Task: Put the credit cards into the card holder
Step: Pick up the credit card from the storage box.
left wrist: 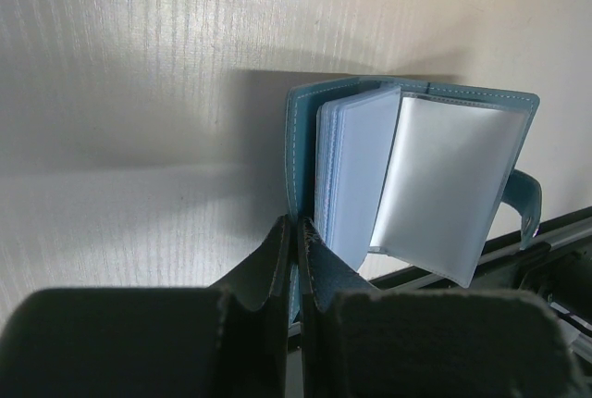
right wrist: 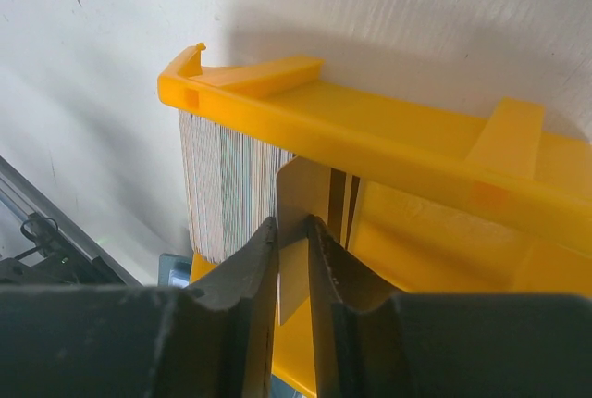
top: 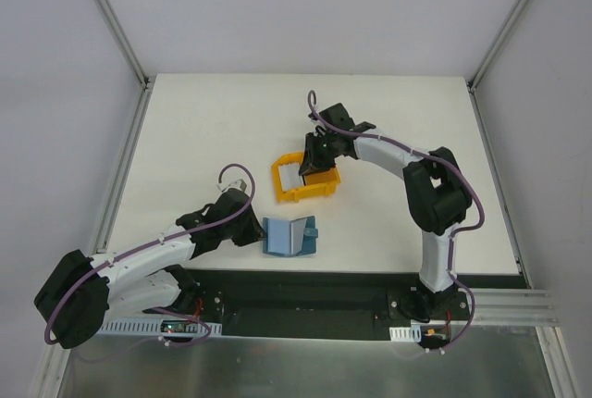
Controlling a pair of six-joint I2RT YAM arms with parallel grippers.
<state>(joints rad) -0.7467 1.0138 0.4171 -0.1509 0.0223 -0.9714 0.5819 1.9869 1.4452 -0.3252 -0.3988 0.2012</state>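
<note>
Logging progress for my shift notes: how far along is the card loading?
Done: card holder lies open, left gripper pinching its cover. In hand: right gripper is closing on one card in the yellow bin. Remaining: carry it over, slot it; a stack of cards waits in the bin; no card shows in the sleeves.

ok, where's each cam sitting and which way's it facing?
Top external: above and behind the bases, facing down at the white table; left arm and right arm whole.
Left wrist: on the wrist, looks along the left fingers, shut on the open teal-blue folding card holder.
Right wrist: on the wrist, looks along the right fingers, closing on a pale thin credit card in the yellow plastic bin.
Shared: top and left wrist, the card holder; top and right wrist, the bin.
</note>
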